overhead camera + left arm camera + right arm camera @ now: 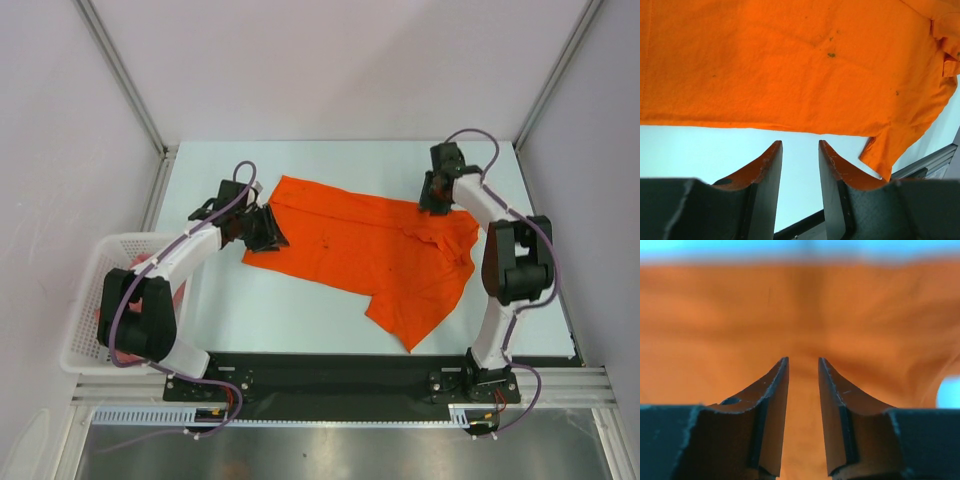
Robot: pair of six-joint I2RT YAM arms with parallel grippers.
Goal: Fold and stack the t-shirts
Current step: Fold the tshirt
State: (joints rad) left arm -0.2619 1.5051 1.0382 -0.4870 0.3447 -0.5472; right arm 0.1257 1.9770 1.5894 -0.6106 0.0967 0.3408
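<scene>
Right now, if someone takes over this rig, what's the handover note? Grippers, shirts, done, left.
Left gripper: open, empty, at the left edge of the orange t-shirt.
Right gripper: open, low over the shirt's far right corner; no cloth pinched that I can see.
Shirt: spread on the table, partly folded, rumpled on its right side.
White basket, left of the table: a pinkish scrap shows inside, mostly hidden behind the left arm; cannot tell what it is.
Done: one fold, no stack.
Left: finish folding the orange one, fold any other shirt, stack them.
</scene>
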